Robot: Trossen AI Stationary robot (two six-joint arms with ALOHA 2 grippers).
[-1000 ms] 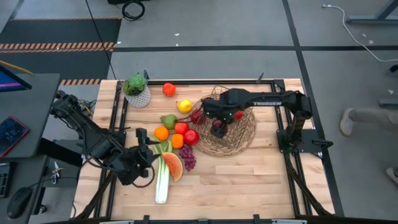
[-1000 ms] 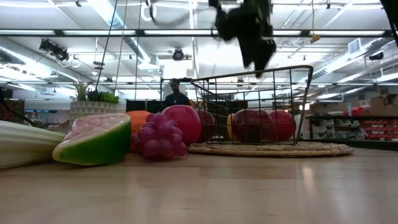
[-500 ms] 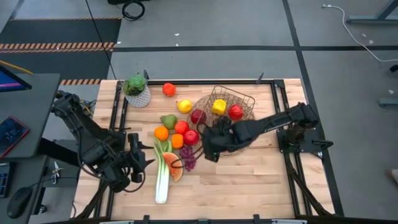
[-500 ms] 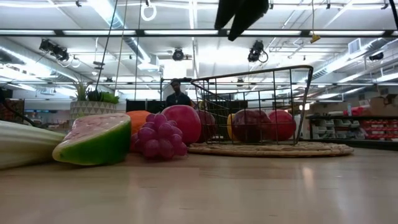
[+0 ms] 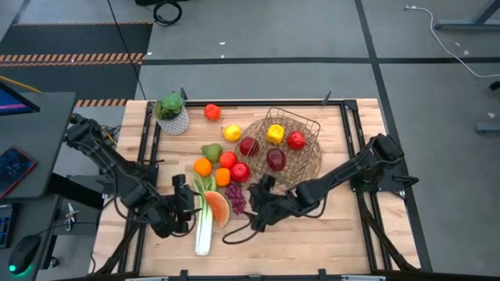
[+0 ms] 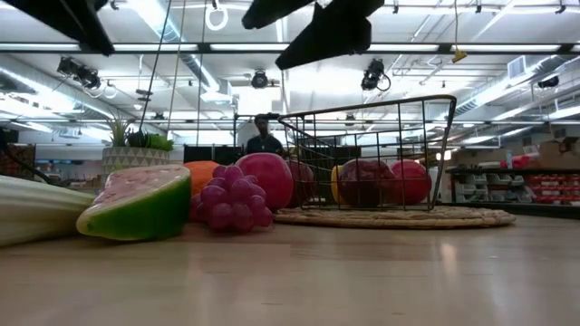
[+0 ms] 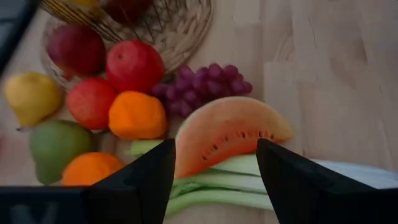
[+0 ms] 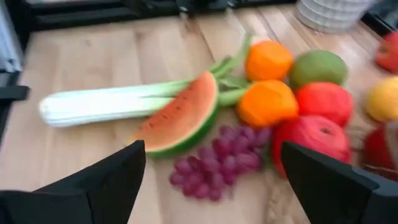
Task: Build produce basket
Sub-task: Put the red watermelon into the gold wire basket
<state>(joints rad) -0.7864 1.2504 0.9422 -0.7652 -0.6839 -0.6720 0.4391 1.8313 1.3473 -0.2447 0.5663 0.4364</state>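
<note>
The brown wire basket (image 5: pixel 291 125) stands on a woven mat at the table's far right and holds a lemon (image 5: pixel 275 133) and three red apples (image 5: pixel 276 159). Loose produce lies left of it: pear (image 5: pixel 211 151), oranges (image 5: pixel 203 166), apples (image 5: pixel 241 172), grapes (image 5: pixel 235 197), watermelon slice (image 5: pixel 217 208) and leek (image 5: pixel 203 226). My left gripper (image 5: pixel 181 204) hangs open just left of the slice; in its wrist view the fingers (image 7: pixel 134 186) frame the slice (image 7: pixel 230 134). My right gripper (image 5: pixel 258 204) hangs open just right of the grapes (image 8: pixel 217 158).
A small white pot with a green plant (image 5: pixel 172 113) stands at the far left corner, with a red-orange fruit (image 5: pixel 212 112) and a yellow one (image 5: pixel 231 133) beside it. Bare wood lies along the near edge (image 5: pixel 312 242). A person stands in the room behind (image 6: pixel 264 136).
My right gripper has swung from above the basket toward the table's near edge and left, tipping until it stands beside the grapes. My left gripper has sunk a little and rolled, nearing the watermelon slice and leek. No produce has shifted.
</note>
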